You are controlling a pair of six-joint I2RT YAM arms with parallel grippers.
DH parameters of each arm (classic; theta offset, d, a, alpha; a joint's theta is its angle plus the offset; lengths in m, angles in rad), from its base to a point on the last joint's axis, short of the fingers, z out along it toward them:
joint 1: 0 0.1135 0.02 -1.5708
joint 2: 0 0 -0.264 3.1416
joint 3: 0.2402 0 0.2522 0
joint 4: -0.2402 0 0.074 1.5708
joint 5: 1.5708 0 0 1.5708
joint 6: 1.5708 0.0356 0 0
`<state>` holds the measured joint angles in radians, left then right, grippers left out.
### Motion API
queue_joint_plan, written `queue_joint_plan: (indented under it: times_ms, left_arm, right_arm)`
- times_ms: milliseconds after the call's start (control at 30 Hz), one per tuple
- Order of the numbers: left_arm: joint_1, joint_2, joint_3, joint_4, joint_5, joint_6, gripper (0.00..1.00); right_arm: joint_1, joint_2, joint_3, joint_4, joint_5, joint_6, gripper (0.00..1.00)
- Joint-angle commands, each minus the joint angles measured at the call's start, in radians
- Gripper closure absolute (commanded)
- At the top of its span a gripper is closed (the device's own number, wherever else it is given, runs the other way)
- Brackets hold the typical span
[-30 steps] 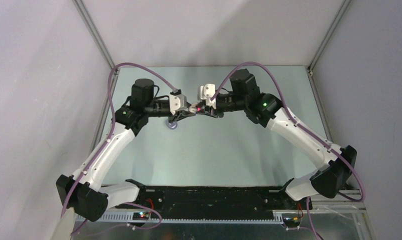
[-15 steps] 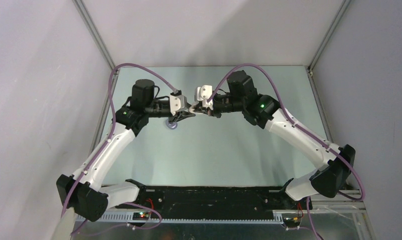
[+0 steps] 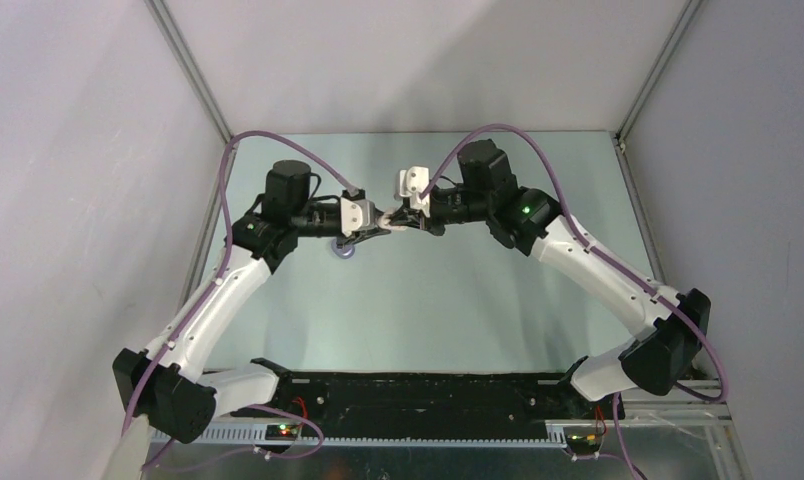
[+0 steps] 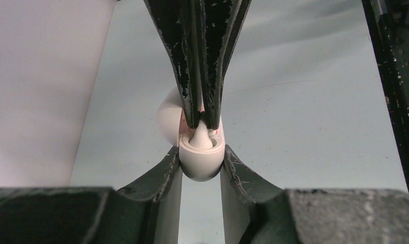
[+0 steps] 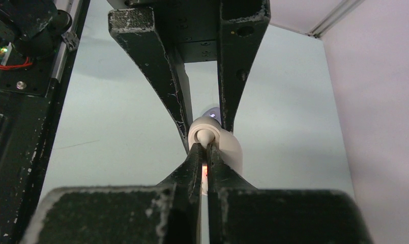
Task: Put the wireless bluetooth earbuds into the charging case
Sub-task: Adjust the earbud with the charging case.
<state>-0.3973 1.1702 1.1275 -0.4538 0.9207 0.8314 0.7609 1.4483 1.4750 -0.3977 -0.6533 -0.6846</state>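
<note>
"Charging case (image 4: 200, 166) position: report," says the first technician.

"Left wrist view, nearest item first," replies the second. "The left end effector (image 4: 201, 152) is clenched on the charging case. One finger (image 4: 159, 178) presses each side of its rounded lower shell and holds it above the bench (image 4: 304, 127). The case is open, and its lid (image 4: 167, 118) stands up behind the shell on the left. One white earbud (image 4: 201, 139) sits in the open top of the shell, with a red glow just beside it."

"And the right arm?"

"The right end effector (image 4: 202, 121) enters from the opposite side. Its jaws are pinched together and the tips touch the earbud. Whether the bud is nipped between the tips or only pressed by them cannot be told."

"Confirm from the other views."

"Right wrist view: the arm's own fingers are closed, with a red light (image 5: 205, 171) showing in the slit between them. The earbud and case lie directly beyond the tips, flanked by the left arm's fingers. Farther off, a lilac disc (image 5: 213, 112) lies on the bench. Top view: both end effectors meet tip to tip over the far half of the bench, and the disc lies partly under the left one."
</note>
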Motion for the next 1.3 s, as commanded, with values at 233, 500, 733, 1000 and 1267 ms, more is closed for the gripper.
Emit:
queue_joint_plan:
  times_ms: [233, 500, 733, 1000, 1267]
  left_arm:
    - [-0.011, -0.029, 0.016, 0.007, 0.029, 0.029, 1.00]
    - [-0.008, -0.035, -0.001, 0.071, 0.034, -0.040, 1.00]
    - [-0.002, -0.033, -0.015, 0.110, 0.016, -0.108, 1.00]
    - [0.002, -0.016, -0.015, 0.111, -0.006, -0.136, 1.00]
    - [0.004, -0.011, -0.011, 0.118, 0.016, -0.141, 1.00]
  right_arm:
    - [-0.016, 0.002, -0.030, 0.095, -0.022, 0.057, 1.00]
    - [0.037, 0.013, -0.063, 0.116, 0.118, -0.036, 1.00]
    - [0.023, -0.038, -0.068, 0.111, 0.080, -0.035, 0.77]
    - [-0.033, -0.212, -0.069, 0.030, -0.047, 0.022, 0.49]
    - [-0.091, -0.102, -0.115, 0.105, 0.033, 0.107, 0.14]
